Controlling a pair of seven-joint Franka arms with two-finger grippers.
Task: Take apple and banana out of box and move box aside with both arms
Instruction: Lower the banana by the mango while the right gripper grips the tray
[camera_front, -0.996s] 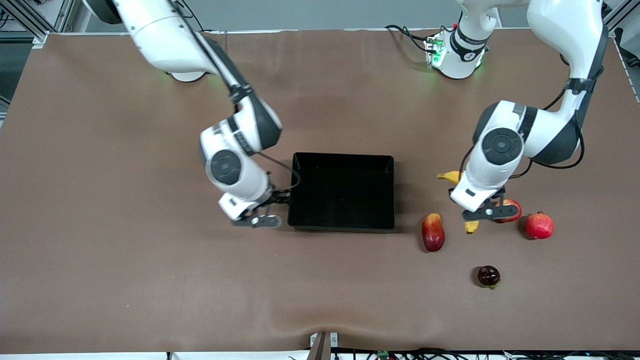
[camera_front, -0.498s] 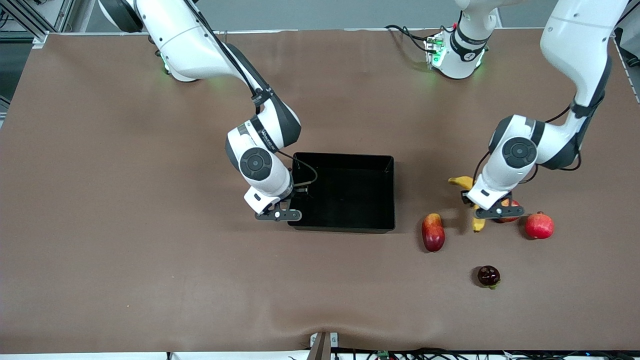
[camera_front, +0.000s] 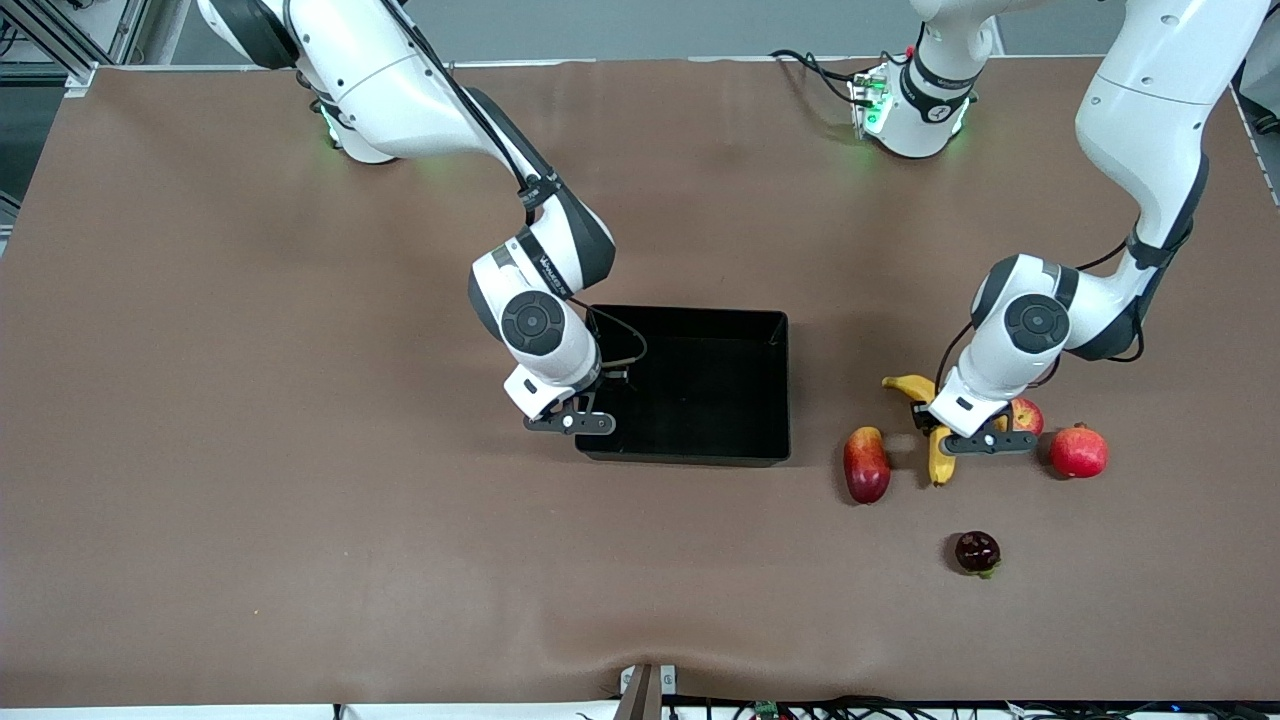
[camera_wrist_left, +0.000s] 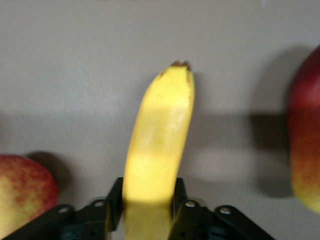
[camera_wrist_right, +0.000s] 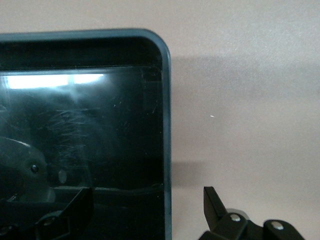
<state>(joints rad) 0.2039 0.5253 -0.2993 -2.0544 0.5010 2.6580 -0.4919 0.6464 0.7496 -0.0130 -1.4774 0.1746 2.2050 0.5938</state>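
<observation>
The yellow banana (camera_front: 940, 462) is low at the table between the mango-like fruit and the red-and-yellow apple (camera_front: 1026, 413). My left gripper (camera_front: 975, 437) is shut on its middle. In the left wrist view the fingers (camera_wrist_left: 114, 200) press both sides of the banana (camera_wrist_left: 160, 135), with the apple (camera_wrist_left: 22, 192) beside it. The black box (camera_front: 685, 312) stands mid-table. My right gripper (camera_front: 570, 423) is open astride the box's end wall toward the right arm's end. One finger is inside the box (camera_wrist_right: 166, 100) and the other finger (camera_wrist_right: 212, 202) is outside.
An elongated red-yellow mango-like fruit (camera_front: 866, 464) lies between the box and the banana. A round red fruit (camera_front: 1078, 451) sits beside the apple toward the left arm's end. A dark purple fruit (camera_front: 977, 552) lies nearer the front camera. Brown mat (camera_front: 300, 520) covers the table.
The right gripper has moved from beside the box to straddle its end wall. The left gripper has come down lower, and the banana has shifted with it toward the front camera.
</observation>
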